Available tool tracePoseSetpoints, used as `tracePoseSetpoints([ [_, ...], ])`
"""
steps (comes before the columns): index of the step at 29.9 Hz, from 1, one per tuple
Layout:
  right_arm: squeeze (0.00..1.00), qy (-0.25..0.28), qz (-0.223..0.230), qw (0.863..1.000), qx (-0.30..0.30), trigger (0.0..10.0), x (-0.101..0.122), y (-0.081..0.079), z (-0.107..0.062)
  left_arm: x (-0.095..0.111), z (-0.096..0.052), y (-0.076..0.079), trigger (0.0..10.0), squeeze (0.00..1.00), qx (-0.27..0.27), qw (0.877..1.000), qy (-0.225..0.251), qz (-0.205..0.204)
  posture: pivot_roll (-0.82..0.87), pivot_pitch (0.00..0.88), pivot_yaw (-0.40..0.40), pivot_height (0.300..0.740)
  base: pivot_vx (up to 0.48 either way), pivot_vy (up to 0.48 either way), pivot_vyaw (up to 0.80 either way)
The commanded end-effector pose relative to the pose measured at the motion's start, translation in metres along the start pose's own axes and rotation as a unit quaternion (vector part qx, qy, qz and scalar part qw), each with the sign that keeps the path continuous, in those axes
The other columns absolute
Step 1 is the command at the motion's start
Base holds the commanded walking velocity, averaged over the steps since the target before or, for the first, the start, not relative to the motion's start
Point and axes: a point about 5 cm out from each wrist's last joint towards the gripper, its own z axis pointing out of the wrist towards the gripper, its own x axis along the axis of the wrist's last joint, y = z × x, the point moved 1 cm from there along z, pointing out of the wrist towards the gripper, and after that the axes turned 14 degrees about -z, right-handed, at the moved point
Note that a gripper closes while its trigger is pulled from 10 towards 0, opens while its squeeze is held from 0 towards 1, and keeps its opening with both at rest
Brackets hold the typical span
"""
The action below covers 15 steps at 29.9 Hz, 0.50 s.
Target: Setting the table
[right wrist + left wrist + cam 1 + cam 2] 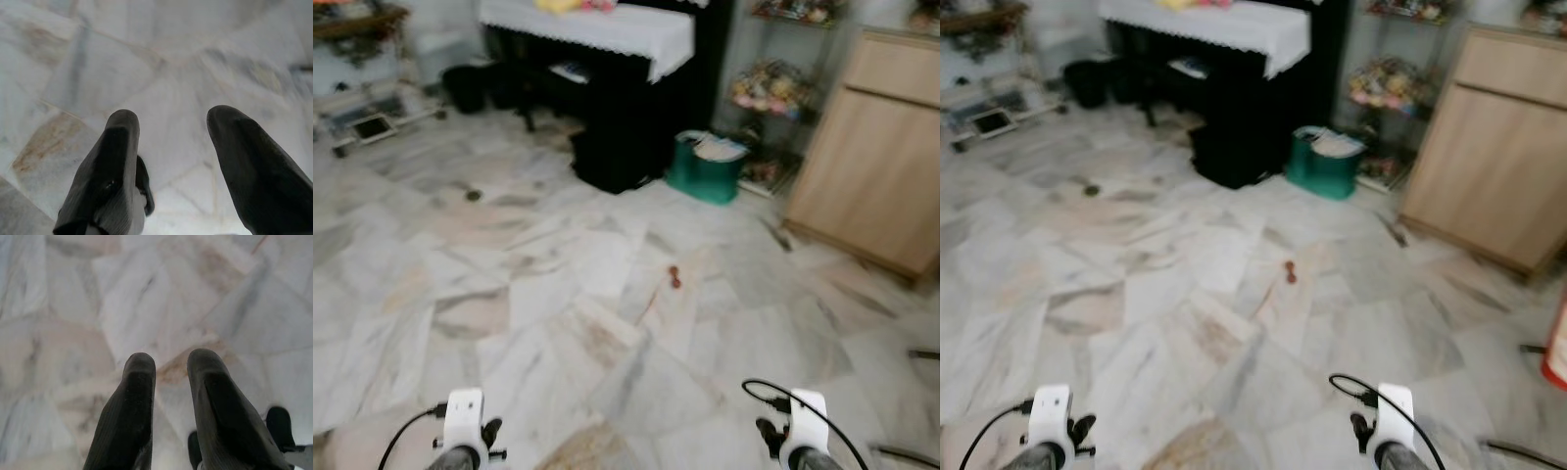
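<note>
Both claws hang low and empty, left claw (171, 367) parted slightly, right claw (168, 127) spread wide over the marble floor (558, 294); no tableware visible, so walk on steadily, skirting the small brown object (674, 277) and green bin (705, 166)

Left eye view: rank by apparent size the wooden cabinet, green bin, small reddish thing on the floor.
1. Light wooden cabinet, largest, cut off at the frame edge.
2. Green bin holding papers.
3. Small reddish object on the marble floor, smallest by far, though nearer the camera.
</note>
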Motion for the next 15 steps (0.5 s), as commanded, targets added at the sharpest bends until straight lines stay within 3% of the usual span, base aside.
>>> tracePoseSetpoints([
  [1,0.0,-0.001,0.001,1.0,0.012,10.0,-0.002,-0.011,0.0,0.003,-0.002,-0.013,10.0,0.0,0.024,1.0,0.004,-0.006,-0.04,0.0,0.072,0.74,0.0,0.0,-0.72],
  [8,0.0,-0.011,0.015,1.0,0.013,10.0,-0.011,-0.019,-0.001,0.004,-0.004,-0.021,10.0,0.0,0.035,0.999,0.005,-0.01,-0.04,0.0,0.092,0.74,0.0,0.0,-0.72],
  [15,0.0,-0.013,0.02,1.0,0.004,10.0,-0.018,-0.014,-0.003,-0.008,-0.007,-0.024,10.0,0.0,0.041,0.999,-0.009,-0.016,-0.05,0.0,0.084,0.74,0.0,0.0,-0.72],
])
